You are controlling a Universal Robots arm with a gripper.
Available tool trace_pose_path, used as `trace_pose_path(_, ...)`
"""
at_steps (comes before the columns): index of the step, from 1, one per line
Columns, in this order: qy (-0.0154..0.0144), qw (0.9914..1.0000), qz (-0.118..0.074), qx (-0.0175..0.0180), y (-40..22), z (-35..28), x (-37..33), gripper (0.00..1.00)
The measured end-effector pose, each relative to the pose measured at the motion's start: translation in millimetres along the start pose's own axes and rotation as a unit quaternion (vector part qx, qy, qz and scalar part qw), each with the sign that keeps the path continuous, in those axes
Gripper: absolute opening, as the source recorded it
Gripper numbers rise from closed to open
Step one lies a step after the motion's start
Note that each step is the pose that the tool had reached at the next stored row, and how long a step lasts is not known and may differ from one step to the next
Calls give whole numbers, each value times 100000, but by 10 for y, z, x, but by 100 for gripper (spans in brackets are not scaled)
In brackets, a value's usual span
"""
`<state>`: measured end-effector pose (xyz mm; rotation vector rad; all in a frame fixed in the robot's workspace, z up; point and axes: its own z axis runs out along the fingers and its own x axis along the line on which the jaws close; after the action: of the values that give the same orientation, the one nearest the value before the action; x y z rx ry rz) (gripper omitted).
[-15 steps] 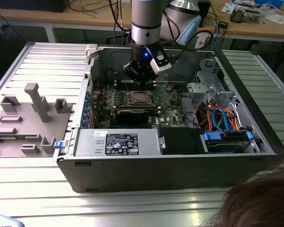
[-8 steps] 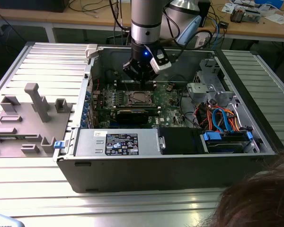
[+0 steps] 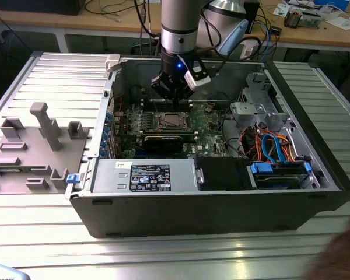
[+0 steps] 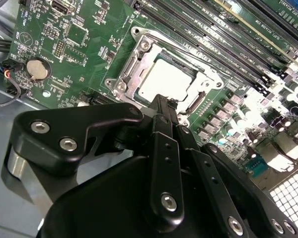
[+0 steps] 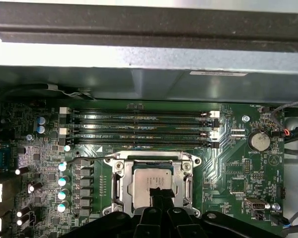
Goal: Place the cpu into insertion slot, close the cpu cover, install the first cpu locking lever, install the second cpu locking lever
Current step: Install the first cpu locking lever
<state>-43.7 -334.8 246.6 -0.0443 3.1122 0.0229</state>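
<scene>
The cpu is seen seated in the insertion slot on the green motherboard, directly below the gripper, whose fingers are pressed together, holding nothing

A silver-grey cpu sits framed in dull metal on a green circuit board, beneath the glossy black gripper, in both wrist views.

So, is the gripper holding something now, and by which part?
No, it is holding nothing. In both wrist views the gripper sits just above the cpu seated in the insertion slot, but no grasp is visible.
</scene>
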Motion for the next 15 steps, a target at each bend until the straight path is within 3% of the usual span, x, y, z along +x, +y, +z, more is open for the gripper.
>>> trace_pose_path(7, -40, 100000, -3, -4, 9, -3, 110, 11)
trace_pose_path(13, -136, 100000, 15, 0, 19, -7, 275, 11)
trace_pose_path(15, -176, 100000, 24, 3, 25, -10, 362, 11)
